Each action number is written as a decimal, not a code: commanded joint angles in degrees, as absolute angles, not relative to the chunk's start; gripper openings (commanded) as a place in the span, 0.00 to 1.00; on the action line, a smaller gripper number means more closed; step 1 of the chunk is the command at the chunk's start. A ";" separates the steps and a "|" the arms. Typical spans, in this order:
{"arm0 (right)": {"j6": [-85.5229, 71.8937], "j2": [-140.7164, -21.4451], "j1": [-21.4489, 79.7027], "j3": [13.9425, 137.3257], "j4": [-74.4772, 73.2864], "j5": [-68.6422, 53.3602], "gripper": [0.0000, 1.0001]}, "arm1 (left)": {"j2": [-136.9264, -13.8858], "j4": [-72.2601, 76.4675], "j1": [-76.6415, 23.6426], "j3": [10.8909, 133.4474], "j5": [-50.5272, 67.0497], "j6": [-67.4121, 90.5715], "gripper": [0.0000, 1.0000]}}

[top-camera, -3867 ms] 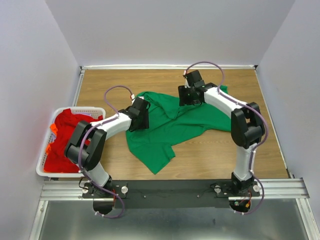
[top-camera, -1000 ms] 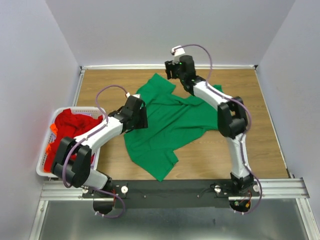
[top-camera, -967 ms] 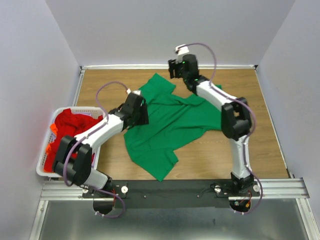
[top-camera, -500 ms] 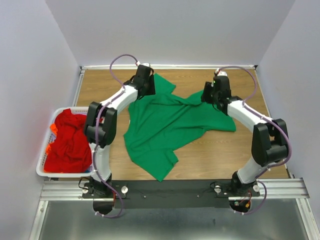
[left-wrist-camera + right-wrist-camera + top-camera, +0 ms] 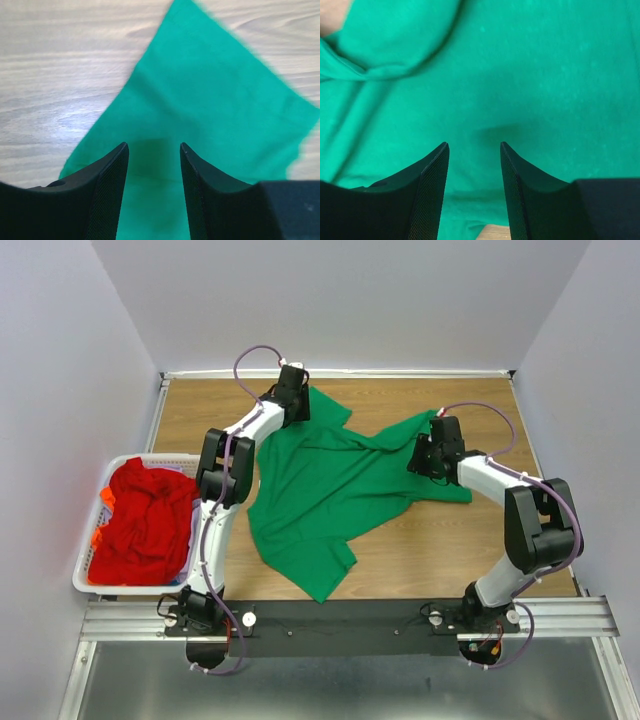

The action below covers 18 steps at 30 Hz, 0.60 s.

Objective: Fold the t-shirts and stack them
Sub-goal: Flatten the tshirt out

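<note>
The green t-shirt (image 5: 330,480) lies rumpled, not folded, mid-frame on the bench (image 5: 200,410), the left end effector (image 5: 153,146) over its upper-left corner and the right end effector (image 5: 473,145) over its right side both open and holding nothing, and the red t-shirts (image 5: 145,520) wait in the basket (image 5: 118,591) at left.

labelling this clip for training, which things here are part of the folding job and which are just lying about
Part of the job:
green t-shirt, spread on the table
red t-shirts, heaped in the basket

Just there:
white basket
wooden table
</note>
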<state>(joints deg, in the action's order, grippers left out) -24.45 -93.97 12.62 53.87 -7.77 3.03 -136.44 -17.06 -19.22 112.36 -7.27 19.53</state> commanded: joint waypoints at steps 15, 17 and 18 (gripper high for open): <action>-33.31 -82.71 9.76 37.54 -16.95 3.42 0.58 | -141.33 -24.61 -16.35 116.45 -5.54 22.41 0.49; -34.01 -81.22 9.32 36.74 -18.62 4.04 0.58 | -141.33 -24.61 -16.26 116.46 -5.45 22.85 0.49; -34.27 -79.99 8.79 36.48 -20.20 4.22 0.59 | -141.33 -24.61 -16.09 116.46 -5.36 23.29 0.49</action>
<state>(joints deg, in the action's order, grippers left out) -31.66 -82.72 10.20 38.96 -11.51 1.96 -139.31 -21.67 -16.71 115.50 -6.61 21.43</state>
